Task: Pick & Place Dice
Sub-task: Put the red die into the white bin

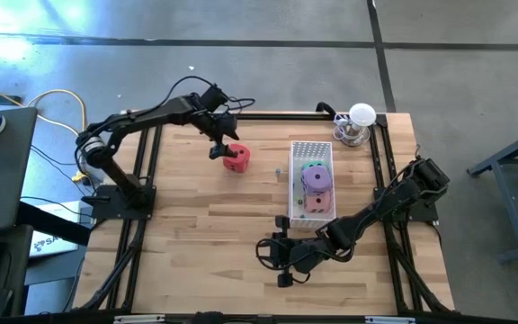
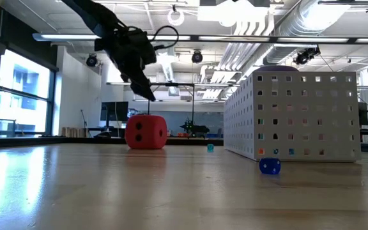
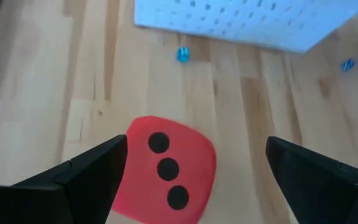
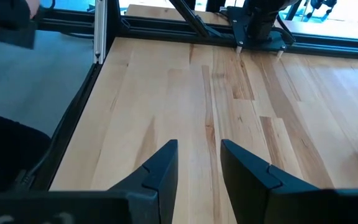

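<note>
Red die point(image 1: 236, 158) sits on the wooden surface point(image 1: 196, 234), well apart from the white perforated bin point(image 1: 311, 149) that already holds the pink, purple and green dice point(image 1: 316, 182). It looks soft and light, likely to squash a little, so a grip across two opposite flat faces seems best. Just above it hovers the left hand point(image 3: 194, 165), spread wide and holding nothing. The right hand point(image 4: 199, 163) waits near the front edge, fingers nearly together and empty

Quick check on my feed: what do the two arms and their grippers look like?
Both arms are matte black, jointed, with black cables looping alongside. The left gripper has two broad, flat, wedge-shaped black fingers. The right gripper has the same angular black fingers. No markings show.
</note>
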You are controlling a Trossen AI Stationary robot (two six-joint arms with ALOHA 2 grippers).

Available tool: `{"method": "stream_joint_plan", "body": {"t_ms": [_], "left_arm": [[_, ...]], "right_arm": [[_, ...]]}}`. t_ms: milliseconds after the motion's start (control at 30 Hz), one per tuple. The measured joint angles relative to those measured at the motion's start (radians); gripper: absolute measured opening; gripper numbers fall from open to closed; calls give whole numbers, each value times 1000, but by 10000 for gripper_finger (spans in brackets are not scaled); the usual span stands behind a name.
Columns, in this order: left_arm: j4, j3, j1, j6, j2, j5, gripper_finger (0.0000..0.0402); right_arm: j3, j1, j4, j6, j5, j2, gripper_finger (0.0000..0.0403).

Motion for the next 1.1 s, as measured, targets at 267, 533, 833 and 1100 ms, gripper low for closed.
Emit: {"method": "stream_joint_plan", "body": {"t_ms": [267,533,833,1100], "left_arm": [[11,0,-26,161,67,-193,374],[10,0,-66,192,68,-216,374],[10,0,-94,191,68,-224,374],[-4,0,-88,182,93,-248,374]], "right_arm": [[0,0,-11,4,0,0,112],[0,0,-28,7,0,0,112],[0,0,-29,14,-1,0,112],[0,0,-39,32,-1,0,112]]}}
